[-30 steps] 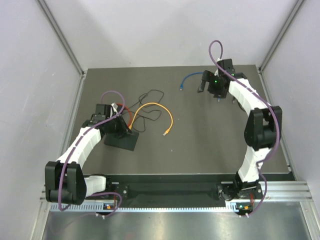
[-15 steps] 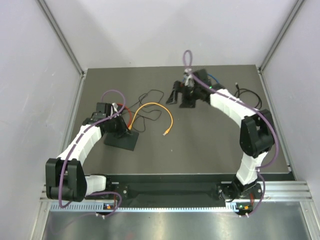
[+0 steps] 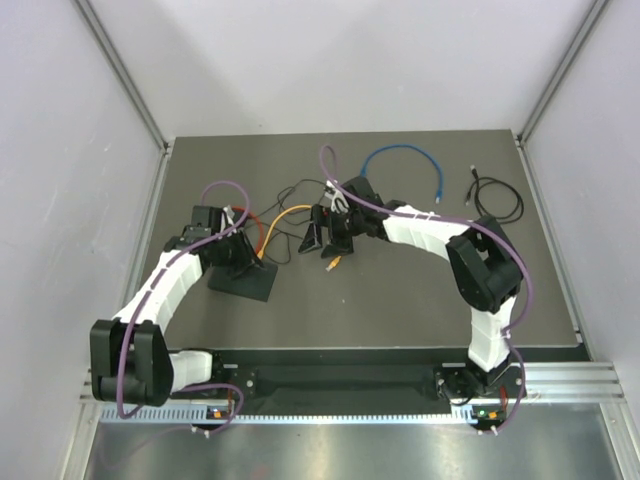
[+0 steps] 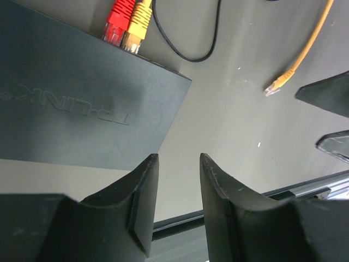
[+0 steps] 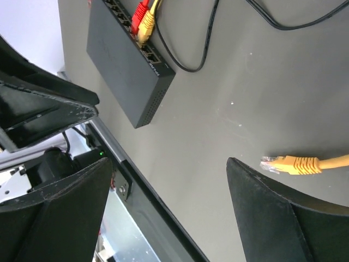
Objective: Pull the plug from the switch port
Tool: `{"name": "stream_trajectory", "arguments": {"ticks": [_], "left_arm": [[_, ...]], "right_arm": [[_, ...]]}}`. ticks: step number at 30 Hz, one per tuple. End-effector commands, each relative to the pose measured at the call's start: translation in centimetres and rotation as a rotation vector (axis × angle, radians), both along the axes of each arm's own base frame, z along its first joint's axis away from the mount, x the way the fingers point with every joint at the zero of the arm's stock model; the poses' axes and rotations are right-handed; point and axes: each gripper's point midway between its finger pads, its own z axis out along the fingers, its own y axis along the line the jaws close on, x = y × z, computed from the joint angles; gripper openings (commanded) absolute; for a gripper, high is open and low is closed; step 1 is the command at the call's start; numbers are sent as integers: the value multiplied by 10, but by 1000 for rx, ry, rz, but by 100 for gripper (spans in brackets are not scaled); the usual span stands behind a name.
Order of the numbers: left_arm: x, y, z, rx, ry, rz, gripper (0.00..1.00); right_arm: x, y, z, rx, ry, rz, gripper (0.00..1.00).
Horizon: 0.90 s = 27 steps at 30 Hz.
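Observation:
The switch is a flat black box at the table's left. It also shows in the left wrist view and the right wrist view. A red plug and an orange-yellow plug sit side by side in its ports; they also show in the right wrist view, red and yellow. My left gripper hangs low at the switch's near corner, jaws a little apart and empty. My right gripper is wide open and empty above the table. The orange cable's loose end lies beside its right finger.
A thin black cord loops behind the switch. A blue cable and a black cable lie at the back right. The right gripper hangs over the orange cable's loose end. A metal rail bounds the near edge.
My right arm has swung from the back right corner to the middle of the table, close to the orange cable's loose end. The blue cable stays at the back. The left arm has not moved.

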Motion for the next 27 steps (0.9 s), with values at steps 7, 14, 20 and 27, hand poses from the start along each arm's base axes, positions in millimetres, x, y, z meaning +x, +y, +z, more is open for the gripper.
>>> {"name": "stream_trajectory", "arguments": {"ticks": [7,14,20,27], "left_arm": [[1,-2,15,-31,-19,32,39],[8,1,16,-17,0,55,34],[0,18,5,78,51,114,29],[0,35,-3,166,79,151,28]], "right_arm": [[8,31,7,97,-56,-13,81],[18,44,5,179,-52,-52,65],[19,76,12,258,-15,-7,50],[20,107,20,343,11,10,45]]}}
